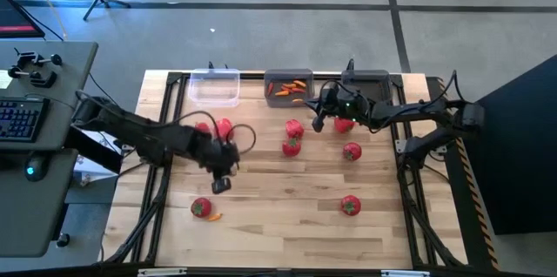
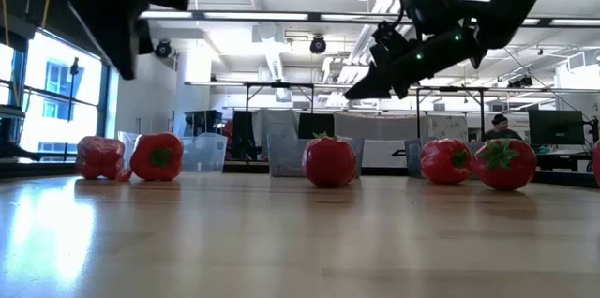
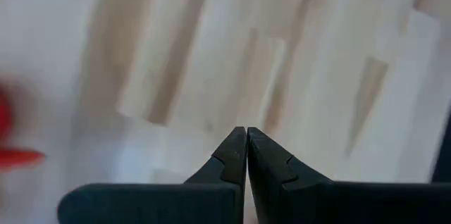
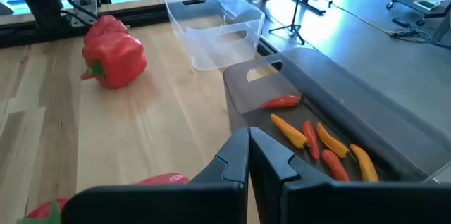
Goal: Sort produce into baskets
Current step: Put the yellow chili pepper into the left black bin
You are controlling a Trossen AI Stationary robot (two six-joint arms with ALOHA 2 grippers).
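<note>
Three baskets stand along the table's far edge: a clear one (image 1: 214,87), a dark grey one (image 1: 289,88) holding several orange-red carrot or chilli pieces (image 4: 317,143), and another dark grey one (image 1: 367,79). Red peppers (image 1: 224,127) (image 1: 294,128) and tomatoes (image 1: 291,146) (image 1: 352,151) (image 1: 350,206) rest on the wood. My left gripper (image 1: 221,185) is shut and empty above the table, up and right of a tomato (image 1: 201,208) with an orange piece (image 1: 214,217) beside it. My right gripper (image 1: 318,124) is shut and empty, raised, between a pepper and a tomato (image 1: 344,123).
The table (image 1: 278,225) has a black frame rail along its edges. Bare wood lies in the near middle. A desk with a keyboard (image 1: 22,120) stands off the table's left side. In the low view the produce (image 2: 330,160) stands in a row before the baskets.
</note>
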